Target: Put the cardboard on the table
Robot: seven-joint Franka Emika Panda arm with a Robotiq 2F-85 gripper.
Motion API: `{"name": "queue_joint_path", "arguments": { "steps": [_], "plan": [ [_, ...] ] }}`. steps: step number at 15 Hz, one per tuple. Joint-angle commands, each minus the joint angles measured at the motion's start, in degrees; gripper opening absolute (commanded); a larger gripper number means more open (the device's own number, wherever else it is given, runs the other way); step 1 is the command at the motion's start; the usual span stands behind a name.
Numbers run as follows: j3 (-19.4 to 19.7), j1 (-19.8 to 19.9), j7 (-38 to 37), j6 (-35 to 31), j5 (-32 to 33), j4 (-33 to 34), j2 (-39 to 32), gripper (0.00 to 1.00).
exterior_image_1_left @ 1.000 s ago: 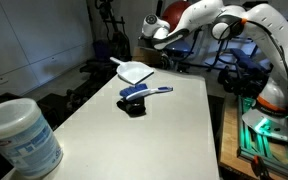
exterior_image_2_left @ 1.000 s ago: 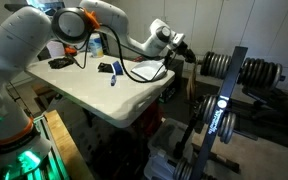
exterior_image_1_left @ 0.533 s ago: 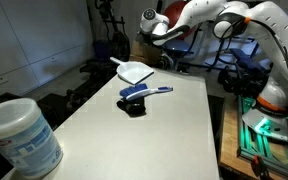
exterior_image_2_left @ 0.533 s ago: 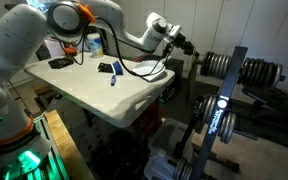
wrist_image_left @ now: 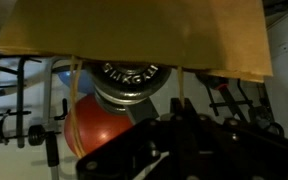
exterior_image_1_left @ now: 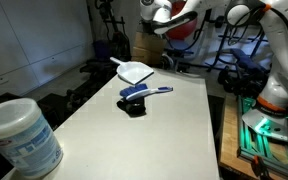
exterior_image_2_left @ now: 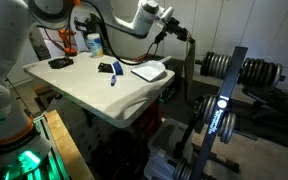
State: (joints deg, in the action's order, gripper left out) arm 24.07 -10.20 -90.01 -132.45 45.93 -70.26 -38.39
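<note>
In the wrist view the tan cardboard (wrist_image_left: 134, 35) fills the top of the picture. Its thin string handle runs down between the fingers of my gripper (wrist_image_left: 181, 112), which is shut on it. In both exterior views the gripper (exterior_image_1_left: 167, 20) (exterior_image_2_left: 174, 30) is raised high past the far end of the white table (exterior_image_1_left: 174, 130) (exterior_image_2_left: 84, 95), off its top. I can make out the cardboard hanging from the gripper in the second exterior view.
On the table lie a white dustpan (exterior_image_1_left: 135, 71) (exterior_image_2_left: 150, 71), a blue brush (exterior_image_1_left: 144, 92) and a black item (exterior_image_2_left: 104, 68). A white tub (exterior_image_1_left: 20, 137) stands at the near end. Weight plates (wrist_image_left: 129, 75), a red ball (wrist_image_left: 94, 130) and racks (exterior_image_2_left: 224, 90) are beyond the table.
The gripper has risen steadily beyond the table's far end, carrying the cardboard with it. The things on the table have not moved.
</note>
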Motion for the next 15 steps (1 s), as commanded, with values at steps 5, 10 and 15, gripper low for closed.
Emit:
{"name": "queue_joint_path", "arguments": {
  "steps": [5,10,15],
  "plan": [
    [-9.5,-0.4,5.5,18.6,2.4,-14.8,21.1,0.01],
    [-16.3,4.1,19.6,19.3,-3.9,-23.6,33.1,0.01],
    [-18.9,6.7,25.6,19.9,-5.2,-24.2,35.6,0.03]
  ]
}}
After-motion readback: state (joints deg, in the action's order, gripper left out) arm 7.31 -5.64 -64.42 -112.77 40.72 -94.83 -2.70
